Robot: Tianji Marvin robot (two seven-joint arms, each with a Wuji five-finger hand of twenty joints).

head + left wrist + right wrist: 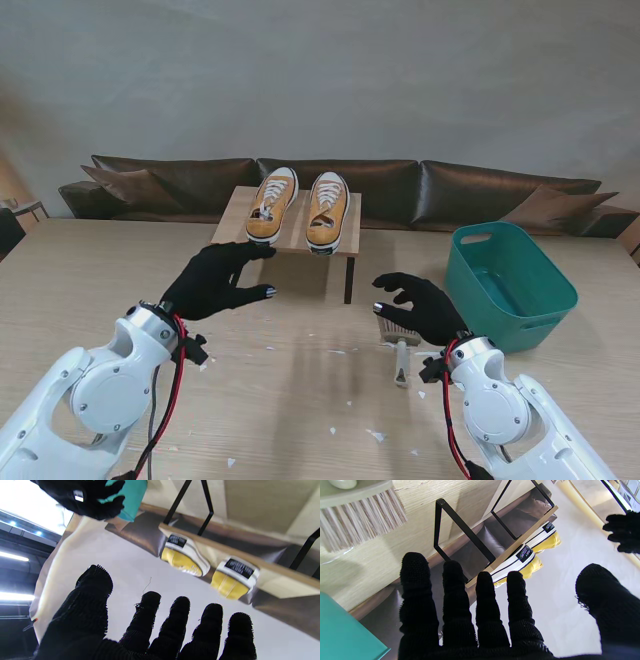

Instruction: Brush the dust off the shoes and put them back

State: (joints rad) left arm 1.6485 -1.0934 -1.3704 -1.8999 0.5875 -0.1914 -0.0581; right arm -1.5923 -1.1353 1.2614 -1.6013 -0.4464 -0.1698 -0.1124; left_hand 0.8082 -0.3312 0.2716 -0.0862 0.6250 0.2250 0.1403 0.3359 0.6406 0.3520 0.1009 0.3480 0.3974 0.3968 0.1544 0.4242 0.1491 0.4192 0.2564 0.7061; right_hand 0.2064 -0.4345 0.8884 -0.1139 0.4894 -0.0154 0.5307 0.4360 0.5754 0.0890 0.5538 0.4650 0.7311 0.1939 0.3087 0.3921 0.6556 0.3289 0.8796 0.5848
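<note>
Two yellow sneakers with white laces stand side by side on a small wooden rack (232,222): the left shoe (273,204) and the right shoe (327,209). Their heels show in the left wrist view (183,557) and in the right wrist view (520,560). My left hand (215,280) is open, fingers spread, just nearer to me than the left shoe's heel, holding nothing. A brush (399,345) with pale bristles (357,522) lies on the table. My right hand (425,307) hovers open over the brush's head, fingers apart.
A teal plastic bin (510,283) stands on the table right of my right hand. The rack has black metal legs (460,530). Small white scraps (375,435) lie scattered on the wooden table near me. A brown sofa (480,190) runs behind the table.
</note>
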